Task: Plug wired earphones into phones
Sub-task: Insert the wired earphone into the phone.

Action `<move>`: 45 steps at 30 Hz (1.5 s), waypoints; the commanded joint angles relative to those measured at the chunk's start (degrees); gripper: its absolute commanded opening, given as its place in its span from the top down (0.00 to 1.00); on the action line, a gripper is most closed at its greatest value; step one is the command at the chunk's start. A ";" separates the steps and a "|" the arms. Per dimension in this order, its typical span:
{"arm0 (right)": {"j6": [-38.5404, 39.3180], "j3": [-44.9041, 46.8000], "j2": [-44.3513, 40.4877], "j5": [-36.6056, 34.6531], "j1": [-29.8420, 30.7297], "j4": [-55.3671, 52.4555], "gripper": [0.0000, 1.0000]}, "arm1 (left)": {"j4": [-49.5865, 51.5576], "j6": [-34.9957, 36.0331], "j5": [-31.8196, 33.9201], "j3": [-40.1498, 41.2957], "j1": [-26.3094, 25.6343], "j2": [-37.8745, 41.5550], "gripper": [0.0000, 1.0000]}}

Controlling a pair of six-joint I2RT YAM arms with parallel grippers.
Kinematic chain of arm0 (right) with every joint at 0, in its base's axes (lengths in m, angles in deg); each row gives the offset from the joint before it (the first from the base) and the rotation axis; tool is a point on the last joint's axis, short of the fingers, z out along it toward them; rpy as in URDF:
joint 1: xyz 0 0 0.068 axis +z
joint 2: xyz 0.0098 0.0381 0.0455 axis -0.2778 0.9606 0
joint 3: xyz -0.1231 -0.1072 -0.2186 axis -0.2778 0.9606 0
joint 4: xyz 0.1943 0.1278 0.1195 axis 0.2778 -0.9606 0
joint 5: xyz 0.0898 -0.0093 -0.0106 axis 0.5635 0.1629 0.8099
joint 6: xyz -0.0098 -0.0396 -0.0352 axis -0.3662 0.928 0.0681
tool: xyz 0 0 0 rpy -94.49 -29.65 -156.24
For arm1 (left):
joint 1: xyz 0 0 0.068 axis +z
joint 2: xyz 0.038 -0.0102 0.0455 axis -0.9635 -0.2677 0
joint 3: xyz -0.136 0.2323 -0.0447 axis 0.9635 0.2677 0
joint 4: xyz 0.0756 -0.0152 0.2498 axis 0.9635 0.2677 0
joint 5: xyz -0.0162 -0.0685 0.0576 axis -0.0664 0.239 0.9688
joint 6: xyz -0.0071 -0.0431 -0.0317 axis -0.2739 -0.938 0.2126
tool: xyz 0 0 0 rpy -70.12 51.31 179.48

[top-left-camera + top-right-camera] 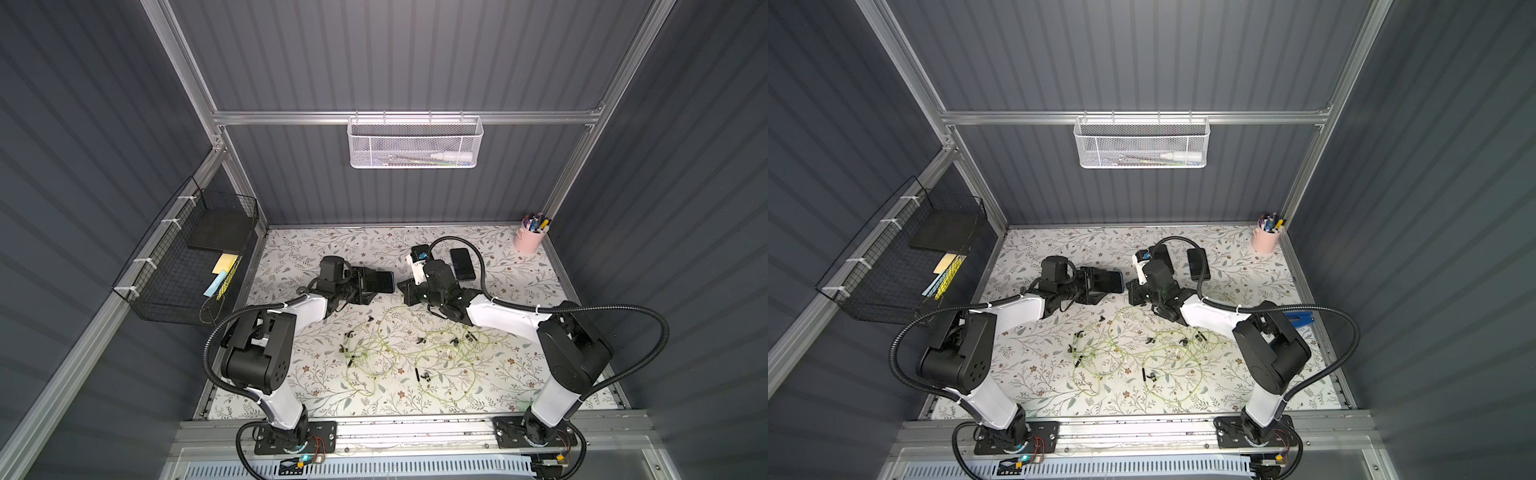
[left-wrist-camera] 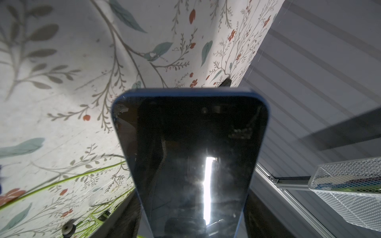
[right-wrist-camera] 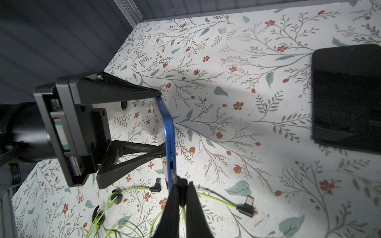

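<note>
My left gripper point(image 1: 370, 284) is shut on the blue-rimmed phone point(image 1: 382, 281) point(image 2: 190, 144), held above the table with a finger on each long side. Its port point(image 3: 171, 164) faces my right gripper point(image 3: 181, 185) point(image 1: 405, 291), which is shut on a small black plug point(image 3: 179, 181) of the earphones. The plug's metal tip sits at the port's mouth; I cannot tell whether it is inside. The pale green earphone cords point(image 1: 395, 353) point(image 1: 1129, 353) lie tangled on the table in front. Another phone point(image 1: 462, 264) point(image 3: 346, 96) lies flat behind my right arm, and a third point(image 1: 1163, 255) is partly hidden.
Loose plugs point(image 3: 246, 206) and earbuds point(image 3: 116, 196) lie in front of the held phone. A pink cup of pens point(image 1: 530, 237) stands at the back right corner. A black wire basket point(image 1: 187, 266) hangs on the left wall and a white mesh basket point(image 1: 415, 143) on the back wall.
</note>
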 commanded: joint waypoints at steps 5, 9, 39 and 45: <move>-0.02 -1.36 1.09 -0.33 0.34 0.66 1.00 | -2.16 -0.12 -0.97 -0.71 -0.37 1.12 1.00; 0.40 -1.92 1.32 -0.78 0.40 0.41 1.00 | -2.24 -0.12 -1.10 -0.41 -0.45 1.17 1.00; 1.56 -5.36 4.55 1.98 0.25 0.05 1.00 | -2.25 -0.12 -1.32 -0.97 -1.23 1.33 1.00; 1.30 -6.10 5.58 3.25 0.29 0.38 0.97 | -2.86 -0.34 -1.47 -1.21 -1.60 0.64 1.00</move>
